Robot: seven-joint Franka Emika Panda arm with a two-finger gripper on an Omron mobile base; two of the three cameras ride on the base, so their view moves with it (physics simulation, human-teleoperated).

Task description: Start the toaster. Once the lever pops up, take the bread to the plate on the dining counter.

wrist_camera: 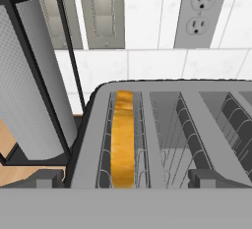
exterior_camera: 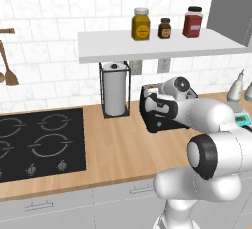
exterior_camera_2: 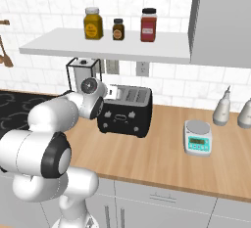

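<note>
The black toaster [exterior_camera_2: 125,110] stands on the wood worktop against the tiled wall, and my arm covers part of it in the left base view [exterior_camera: 156,120]. From the hand view I look down on its slotted top [wrist_camera: 167,125]. The bread [wrist_camera: 122,139] stands on edge in the leftmost slot, showing a golden-tan crust. My gripper [wrist_camera: 128,178] hovers just above the toaster's near edge, open, with its dark fingertips [wrist_camera: 49,177] far apart and nothing between them. The plate and the dining counter are out of view.
A paper towel roll in a black wire holder [exterior_camera: 114,89] stands close to the toaster's left. The black hob [exterior_camera: 39,142] lies further left. A kitchen scale [exterior_camera_2: 198,138] and two bottles [exterior_camera_2: 223,107] sit to the right. A shelf with jars [exterior_camera: 157,43] hangs above.
</note>
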